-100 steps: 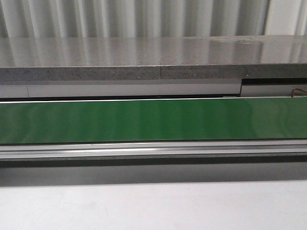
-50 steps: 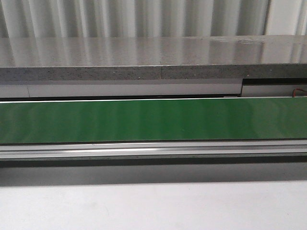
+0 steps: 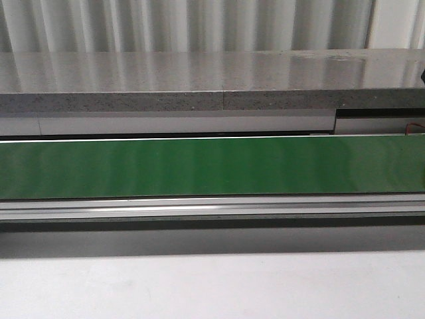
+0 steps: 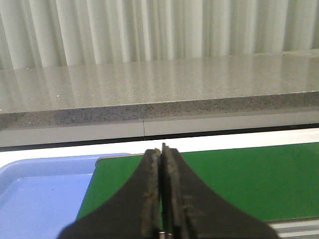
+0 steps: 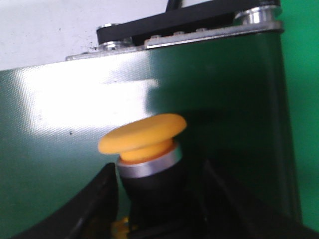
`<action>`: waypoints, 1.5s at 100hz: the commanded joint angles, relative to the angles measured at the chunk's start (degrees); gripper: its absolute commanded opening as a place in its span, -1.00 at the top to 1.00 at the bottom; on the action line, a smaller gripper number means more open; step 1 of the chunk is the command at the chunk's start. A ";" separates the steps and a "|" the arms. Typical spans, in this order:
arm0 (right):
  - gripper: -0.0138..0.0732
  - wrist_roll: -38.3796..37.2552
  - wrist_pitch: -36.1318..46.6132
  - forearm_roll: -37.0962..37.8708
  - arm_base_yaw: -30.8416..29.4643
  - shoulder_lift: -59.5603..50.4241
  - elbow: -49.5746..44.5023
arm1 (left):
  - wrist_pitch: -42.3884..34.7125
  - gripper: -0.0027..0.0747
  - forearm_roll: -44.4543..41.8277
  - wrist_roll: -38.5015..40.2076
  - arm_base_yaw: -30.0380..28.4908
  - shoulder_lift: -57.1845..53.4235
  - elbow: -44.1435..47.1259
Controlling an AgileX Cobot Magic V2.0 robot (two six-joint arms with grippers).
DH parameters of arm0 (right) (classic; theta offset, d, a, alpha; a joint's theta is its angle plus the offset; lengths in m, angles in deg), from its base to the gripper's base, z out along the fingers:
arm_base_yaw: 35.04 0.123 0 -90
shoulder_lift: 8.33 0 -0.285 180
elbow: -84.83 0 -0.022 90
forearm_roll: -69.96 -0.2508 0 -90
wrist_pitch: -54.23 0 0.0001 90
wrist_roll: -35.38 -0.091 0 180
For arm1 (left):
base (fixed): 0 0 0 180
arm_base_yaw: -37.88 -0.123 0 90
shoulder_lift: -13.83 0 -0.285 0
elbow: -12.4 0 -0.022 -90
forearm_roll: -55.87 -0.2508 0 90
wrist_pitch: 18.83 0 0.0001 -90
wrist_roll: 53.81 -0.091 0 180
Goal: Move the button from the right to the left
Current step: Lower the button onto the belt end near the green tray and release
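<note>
No readable text, labels, brand names, numbers or signs appear in any of the three views. In the front view, the green conveyor belt [image 3: 212,166] across the middle of the frame is plain, and the grey speckled worktop [image 3: 199,83] above it carries no markings. In the left wrist view, the blue tray [image 4: 40,194] at lower left is unmarked. In the right wrist view, the yellow-orange cap of the button [image 5: 144,137] at centre bears no legend or symbol, and the black bracket [image 5: 169,25] at the top shows no lettering.
</note>
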 commanded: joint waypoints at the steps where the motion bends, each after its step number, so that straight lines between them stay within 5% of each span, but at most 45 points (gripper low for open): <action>1: -0.15 0.61 1.32 -0.76 0.00 -2.22 1.24 | -4.93 0.98 0.49 0.56 0.56 -2.08 1.47; 16: -0.56 0.61 1.07 -0.76 0.00 -2.22 1.24 | -4.93 0.98 0.49 0.56 0.56 -2.08 1.47; 28: -0.66 0.61 1.93 -0.76 0.00 -2.31 1.24 | -4.93 0.98 0.49 0.56 0.56 -2.08 1.47; 83: -0.66 6.42 5.16 -0.81 1.91 -18.60 0.25 | -4.93 0.98 0.49 0.56 0.56 -2.08 1.47; 112: -0.66 8.49 10.36 -0.87 1.91 -36.10 -10.64 | -4.93 0.98 0.49 0.56 0.56 -2.08 1.47; 150: -0.65 9.20 5.60 -2.20 1.91 -58.57 -23.44 | -4.93 0.98 0.49 0.56 0.56 -2.08 1.47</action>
